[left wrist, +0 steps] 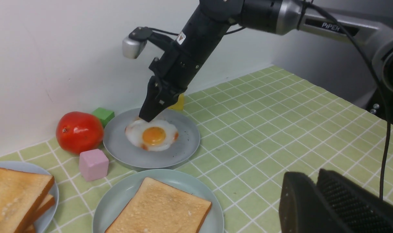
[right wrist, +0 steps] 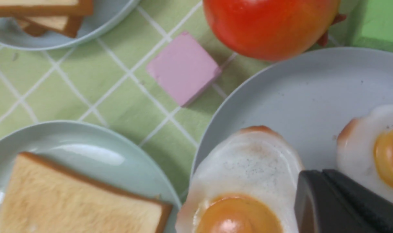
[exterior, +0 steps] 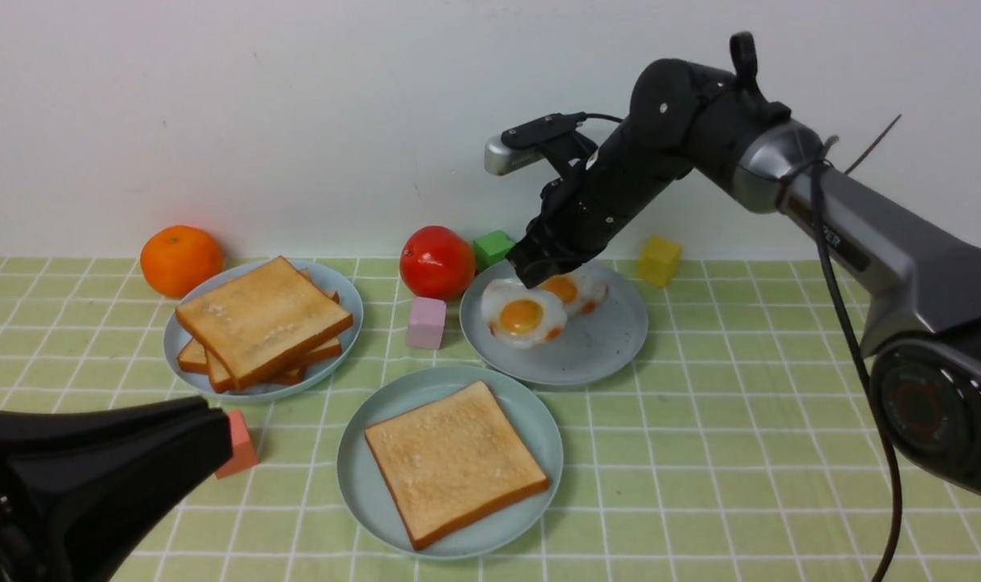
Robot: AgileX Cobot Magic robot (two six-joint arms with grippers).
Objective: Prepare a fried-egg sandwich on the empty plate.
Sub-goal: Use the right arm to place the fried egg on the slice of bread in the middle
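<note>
Nearest, your left gripper (left wrist: 315, 177) idles; its jaws I cannot tell. The round pale teal plastic plate (exterior: 357, 470), front-centre on the counter (exterior: 700, 453), holds a square golden toast slice (exterior: 455, 462). Beyond, your right gripper (exterior: 536, 279), jaws pressed together, meets the flat white orange-yolked fried egg (exterior: 522, 317): egg pickup, I judge; next, lift it onto the toast.

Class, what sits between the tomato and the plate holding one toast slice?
A pink cube stands between the tomato and that plate. The right wrist view shows it most plainly.
</note>
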